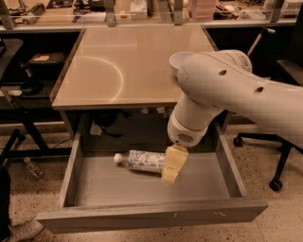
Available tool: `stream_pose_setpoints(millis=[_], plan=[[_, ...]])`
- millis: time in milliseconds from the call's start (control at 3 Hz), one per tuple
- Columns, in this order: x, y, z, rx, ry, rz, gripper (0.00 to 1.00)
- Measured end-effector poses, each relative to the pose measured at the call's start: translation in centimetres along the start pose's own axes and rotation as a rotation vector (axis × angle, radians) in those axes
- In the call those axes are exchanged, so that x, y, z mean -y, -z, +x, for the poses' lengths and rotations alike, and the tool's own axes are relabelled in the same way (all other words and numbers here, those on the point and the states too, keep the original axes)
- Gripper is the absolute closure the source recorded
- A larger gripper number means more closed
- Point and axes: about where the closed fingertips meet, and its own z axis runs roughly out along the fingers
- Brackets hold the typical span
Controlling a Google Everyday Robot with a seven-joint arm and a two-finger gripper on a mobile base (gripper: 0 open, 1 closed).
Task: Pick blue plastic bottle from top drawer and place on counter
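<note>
The blue plastic bottle (140, 161) lies on its side in the open grey top drawer (147, 215), cap to the left. My gripper (171, 167) hangs down inside the drawer over the bottle's right end, its pale finger covering that end. The beige counter (128, 66) sits above the drawer. My white arm (227, 94) reaches in from the right and hides part of the counter.
A white bowl (179, 61) stands on the counter's right side, partly behind the arm. A cluttered workbench (142, 12) runs along the back. An office chair base (277, 156) is at the right. A small bottle (32, 168) lies on the floor at left.
</note>
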Motion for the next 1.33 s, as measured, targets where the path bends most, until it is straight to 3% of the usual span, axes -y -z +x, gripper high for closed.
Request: stream_pose_setpoints(millis=[667, 1000, 1333], plan=[[2.9, -6.2, -3.3, 0.090, 0.004, -0.013, 0.00], [5.3, -11.1, -4.3, 0.124, -0.014, -0.038, 0.00], [5.3, -11.1, -4.3, 0.124, -0.014, -0.038, 0.00]])
